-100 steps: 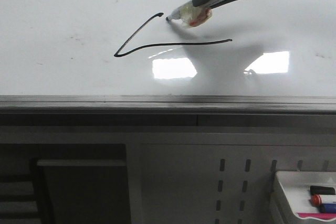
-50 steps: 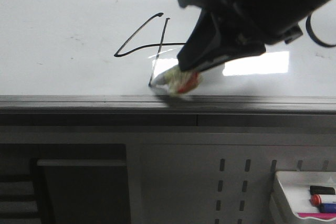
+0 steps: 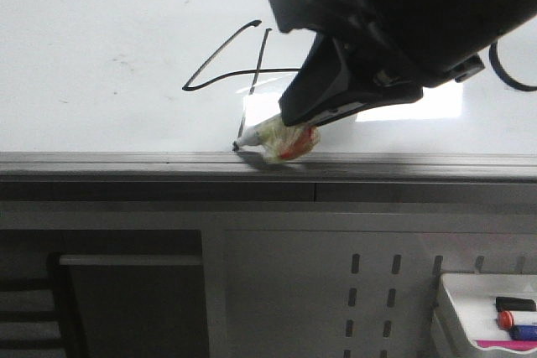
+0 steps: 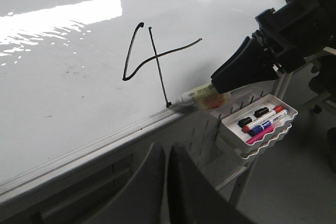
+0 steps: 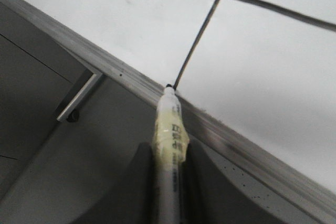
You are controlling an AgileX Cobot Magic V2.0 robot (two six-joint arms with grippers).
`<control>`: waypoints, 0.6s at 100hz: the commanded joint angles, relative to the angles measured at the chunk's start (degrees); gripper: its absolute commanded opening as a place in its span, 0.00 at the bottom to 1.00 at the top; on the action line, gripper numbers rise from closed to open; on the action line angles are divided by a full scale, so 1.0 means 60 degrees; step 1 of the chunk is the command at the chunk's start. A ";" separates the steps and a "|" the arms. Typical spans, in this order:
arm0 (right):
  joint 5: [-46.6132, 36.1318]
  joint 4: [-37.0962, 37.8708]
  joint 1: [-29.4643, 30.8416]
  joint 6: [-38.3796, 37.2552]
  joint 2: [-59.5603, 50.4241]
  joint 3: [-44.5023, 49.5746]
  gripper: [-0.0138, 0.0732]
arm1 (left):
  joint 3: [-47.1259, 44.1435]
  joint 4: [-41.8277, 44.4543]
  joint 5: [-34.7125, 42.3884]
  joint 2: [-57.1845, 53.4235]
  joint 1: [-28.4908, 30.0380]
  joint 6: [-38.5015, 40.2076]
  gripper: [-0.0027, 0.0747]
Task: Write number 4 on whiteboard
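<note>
The number 4 (image 3: 243, 69) is drawn in thin black lines on the whiteboard (image 3: 101, 48), just above the grey rail (image 3: 126, 161) along the board's near edge. It has an open, angular top, a long crossbar that runs right behind the arm, and a slanted downstroke ending close to the rail. The left wrist view shows the whole figure (image 4: 152, 56) against the glossy white surface.

The right claw (image 3: 289, 127) is clamped on a marker (image 3: 273, 136) wrapped in yellowish tape, its tip touching the board at the foot of the downstroke, right at the rail. The left claw (image 4: 165, 182) stands narrowly parted, holding nothing.

A second ago only the angled top and crossbar existed, with the marker up beside the top of the figure. Half a second ago the downstroke was nearly done; now the tip sits slightly lower, against the rail.
</note>
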State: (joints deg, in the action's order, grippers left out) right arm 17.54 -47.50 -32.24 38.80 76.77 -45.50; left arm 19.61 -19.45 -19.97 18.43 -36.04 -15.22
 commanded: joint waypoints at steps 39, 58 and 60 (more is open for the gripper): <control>0.3863 0.0331 -0.0013 0.4184 -0.2398 -0.1743 0.09 | 0.3189 -0.0851 -0.2723 0.2642 0.0015 -0.3862 0.59; 0.4380 0.0375 -0.0500 0.5475 -0.2398 -0.2177 0.09 | 0.4796 -0.2595 -0.4535 0.4326 0.0015 -0.6357 0.54; 0.4380 0.0391 -0.0573 0.5600 -0.2398 -0.2220 0.09 | 0.4931 -0.2684 -0.4654 0.4489 0.0015 -0.6410 0.55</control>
State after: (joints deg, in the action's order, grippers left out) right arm 44.45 -43.74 -33.90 68.28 63.69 -55.77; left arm 43.71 -29.73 -45.90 41.39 -36.04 -48.34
